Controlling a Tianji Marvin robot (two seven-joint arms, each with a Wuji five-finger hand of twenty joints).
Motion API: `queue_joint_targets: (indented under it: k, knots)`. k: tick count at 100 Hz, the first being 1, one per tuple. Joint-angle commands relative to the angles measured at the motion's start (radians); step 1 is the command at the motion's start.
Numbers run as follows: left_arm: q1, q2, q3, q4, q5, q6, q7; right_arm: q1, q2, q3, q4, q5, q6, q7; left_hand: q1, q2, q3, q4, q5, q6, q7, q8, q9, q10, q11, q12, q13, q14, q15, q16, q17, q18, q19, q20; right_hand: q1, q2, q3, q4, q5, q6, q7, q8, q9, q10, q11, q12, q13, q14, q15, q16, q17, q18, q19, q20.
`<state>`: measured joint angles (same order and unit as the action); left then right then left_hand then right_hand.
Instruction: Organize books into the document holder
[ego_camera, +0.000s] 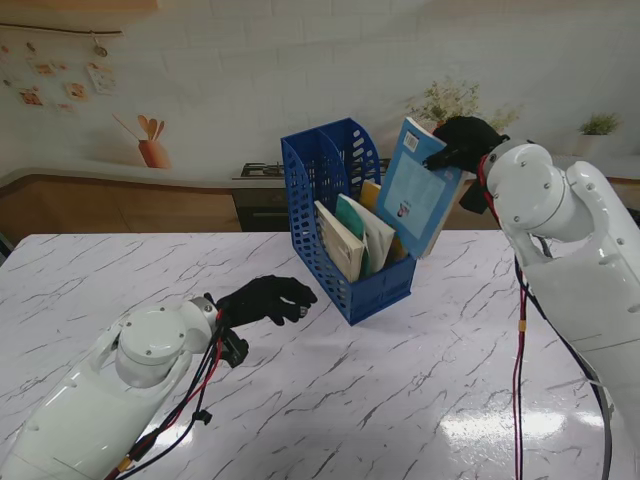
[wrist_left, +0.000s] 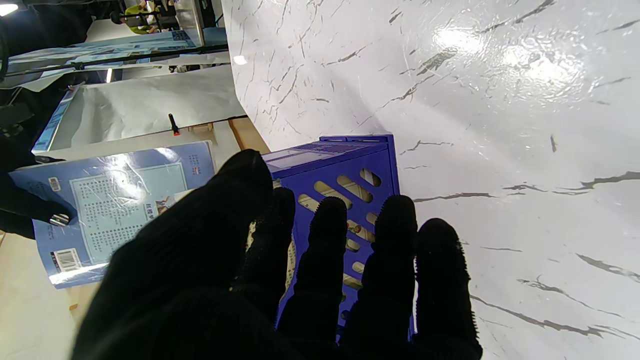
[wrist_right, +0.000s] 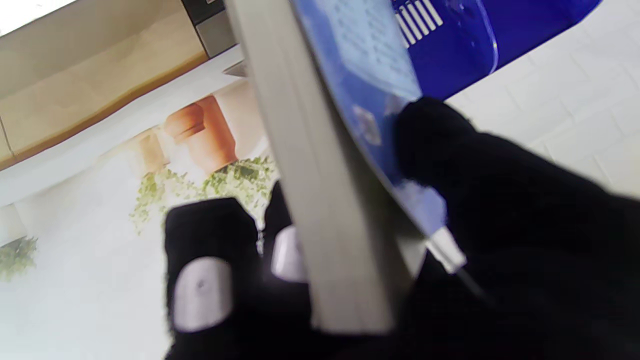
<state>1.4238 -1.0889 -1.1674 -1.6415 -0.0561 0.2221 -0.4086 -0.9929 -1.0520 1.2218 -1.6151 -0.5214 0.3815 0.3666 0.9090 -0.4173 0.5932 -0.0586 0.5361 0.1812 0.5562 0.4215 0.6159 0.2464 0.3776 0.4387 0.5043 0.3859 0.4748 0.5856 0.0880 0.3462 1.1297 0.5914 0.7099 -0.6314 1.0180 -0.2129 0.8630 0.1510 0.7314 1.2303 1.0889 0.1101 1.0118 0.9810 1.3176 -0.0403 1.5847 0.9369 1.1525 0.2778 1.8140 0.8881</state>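
Right hand (ego_camera: 463, 143) is clamped on the top corner of a blue book (ego_camera: 418, 187), thumb on the cover, fingers (wrist_right: 202, 280) behind the page block. Book is tilted, its lower end still above the right side of the blue document holder (ego_camera: 345, 215); lower edge in view, clear of holder wall, so it doesn't rest on the holder's bottom. Cover text is too small/blurred to read in all views; a barcode sticker (wrist_left: 66, 259) shows near one corner, digits unreadable.

Holder stands mid-counter (ego_camera: 400, 400), leaning back in stand view; already has approx. 3 books inside (cream, teal, yellow edges), titles not visible.

Left hand (ego_camera: 265, 300) hangs near the holder's left side w/ nothing in it, fingers loosely curled and apart; no contact w/ counter. Wrist view: its fingers (wrist_left: 390, 260) cover much of the holder's slotted wall.
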Motion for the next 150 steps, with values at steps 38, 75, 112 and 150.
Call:
queue_joint_targets:
  k: [38, 75, 112, 150]
  knots:
    - [0.01, 0.0, -0.005, -0.002, -0.002, -0.015, -0.012, 0.062, -0.082, -0.122, 0.176, 0.058, -0.061, -0.212, 0.001, 0.022, -0.024, 0.027, 0.011, 0.008, 0.009, -0.01, -0.013, -0.014, -0.003, -0.011, -0.017, 0.002, -0.011, -0.002, -0.009, -0.02, -0.027, -0.013, 0.235, 0.241, 0.286, 0.132, 0.299, -0.435, 0.305, 0.168, 0.072, -0.107, 0.108, 0.008, 0.006, -0.18, 0.049, 0.009, 0.041, -0.164, 0.236, -0.006]
    - [0.014, 0.001, -0.01, -0.006, 0.008, -0.01, -0.01, 0.076, -0.114, -0.187, 0.286, 0.061, -0.111, -0.328, 0.003, 0.021, -0.026, 0.025, 0.012, 0.008, 0.012, -0.009, -0.012, -0.015, -0.003, -0.011, -0.019, 0.002, -0.013, -0.003, -0.01, -0.021, -0.029, -0.014, 0.234, 0.252, 0.265, 0.128, 0.245, -0.442, 0.297, 0.141, 0.046, -0.136, 0.089, -0.009, 0.006, -0.136, -0.007, -0.03, 0.033, -0.101, 0.186, -0.038]
    - [0.013, 0.002, -0.01, -0.004, 0.008, -0.009, -0.015, 0.074, -0.118, -0.248, 0.332, 0.009, -0.113, -0.357, 0.004, 0.021, -0.03, 0.024, 0.013, 0.01, 0.012, -0.01, -0.015, -0.013, -0.004, -0.012, -0.021, 0.001, -0.014, -0.003, -0.014, -0.024, -0.032, -0.016, 0.226, 0.248, 0.253, 0.125, 0.189, -0.432, 0.259, 0.048, 0.03, -0.157, 0.028, -0.048, 0.006, -0.07, -0.135, -0.127, -0.008, -0.082, 0.174, -0.08]
    - [0.01, 0.004, -0.01, -0.002, 0.016, -0.004, -0.019, 0.067, -0.108, -0.297, 0.343, -0.036, -0.099, -0.33, 0.005, 0.022, -0.032, 0.024, 0.012, 0.009, 0.012, -0.01, -0.015, -0.013, -0.003, -0.012, -0.024, -0.001, -0.016, -0.004, -0.018, -0.026, -0.036, -0.018, 0.173, 0.164, 0.19, 0.088, 0.082, -0.383, 0.095, -0.134, -0.035, -0.147, -0.179, -0.17, -0.135, -0.067, -0.3, -0.174, -0.169, -0.149, 0.138, -0.063]
